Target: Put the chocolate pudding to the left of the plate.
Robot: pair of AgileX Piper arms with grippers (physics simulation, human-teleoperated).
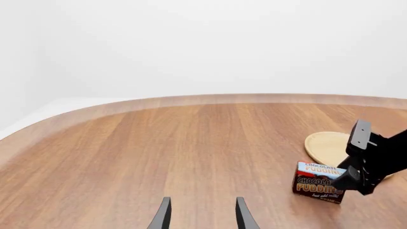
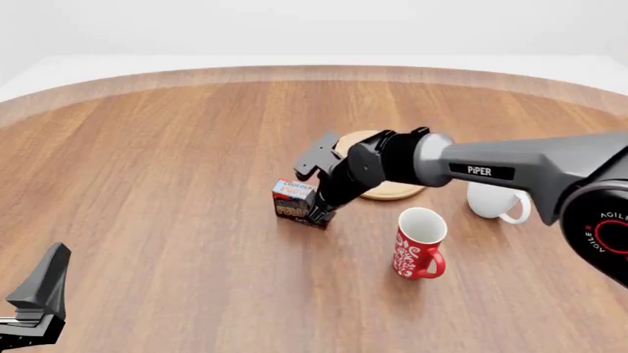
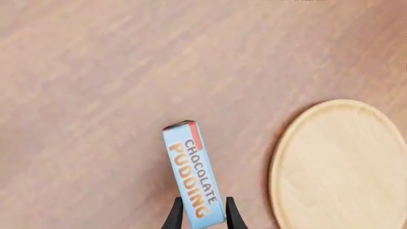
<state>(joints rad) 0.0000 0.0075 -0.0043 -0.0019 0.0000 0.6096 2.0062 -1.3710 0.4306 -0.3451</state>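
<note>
In the front view, just left of centre, the chocolate pudding stands on the wooden counter, its right end hidden by the right gripper, whose fingers are clamped on the box's broad faces. The plate lies just right of it, mostly covered by the arm. A red mug and a half-hidden white mug sit lower right. The left gripper, cut off at the frame's bottom, has its fingers apart, holding nothing.

Right arm: reaches in from the right, stretched leftward to mid-scene.
Right pincer: pointed down, jaws narrowly parted.
Left pincer: near left, jaws apart.
</note>
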